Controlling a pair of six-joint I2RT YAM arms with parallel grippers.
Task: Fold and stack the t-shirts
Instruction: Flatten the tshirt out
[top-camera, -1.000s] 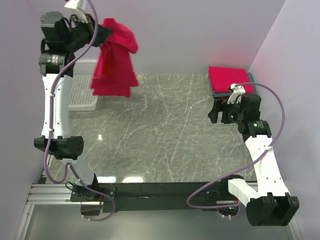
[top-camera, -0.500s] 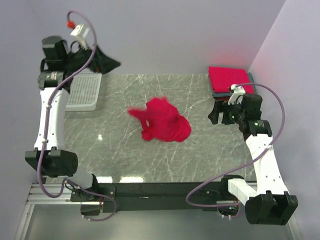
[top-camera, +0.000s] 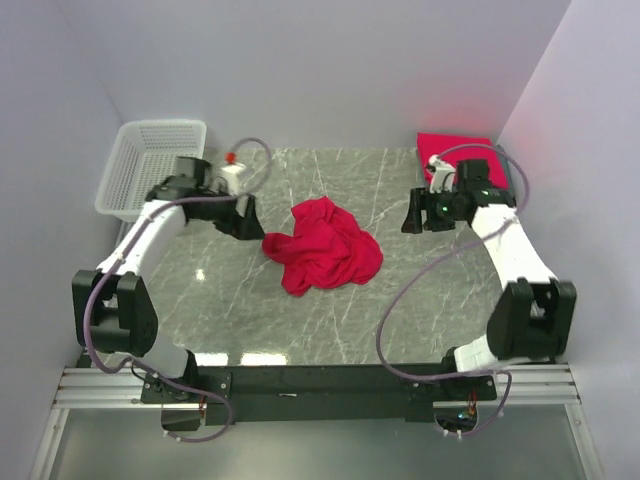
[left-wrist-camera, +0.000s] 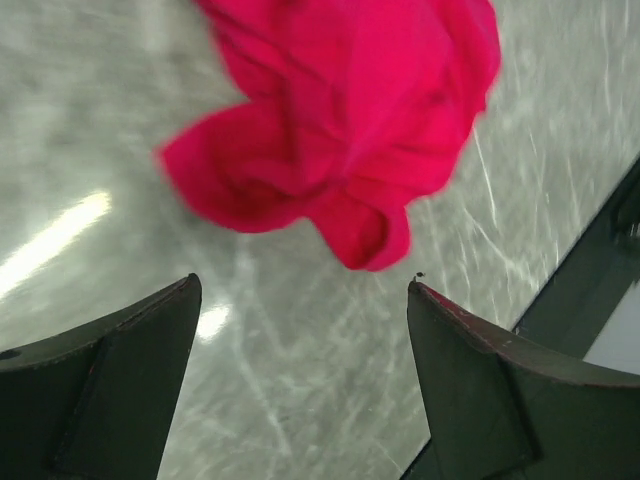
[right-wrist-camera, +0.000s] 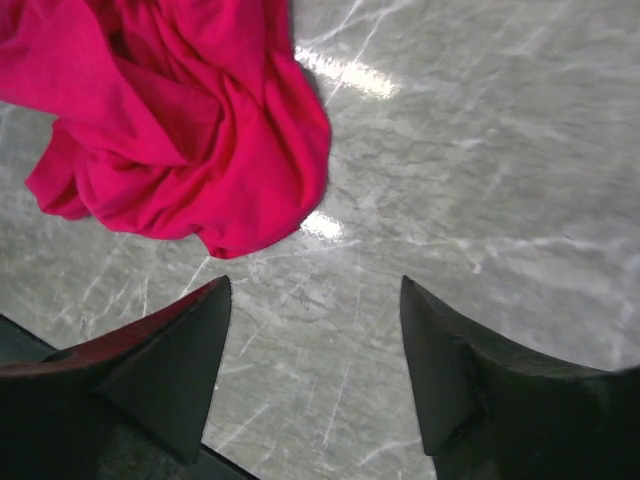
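Observation:
A crumpled crimson t-shirt (top-camera: 325, 245) lies in a heap at the middle of the marble table; it also shows in the left wrist view (left-wrist-camera: 345, 120) and the right wrist view (right-wrist-camera: 170, 120). A folded red t-shirt (top-camera: 450, 150) sits at the back right corner, partly behind the right arm. My left gripper (top-camera: 244, 218) hangs just left of the heap, open, nothing between its fingers (left-wrist-camera: 130, 370). My right gripper (top-camera: 412, 215) is to the right of the heap, open and empty, its fingers (right-wrist-camera: 170, 370) over bare marble.
A white lattice basket (top-camera: 150, 165) stands at the back left corner beside the left arm. Walls close in the back and both sides. The black rail (top-camera: 330, 380) with the arm bases runs along the near edge.
The left gripper let go of the red t-shirt, which dropped into a heap mid-table. The left arm came down beside it. The right gripper moved left.

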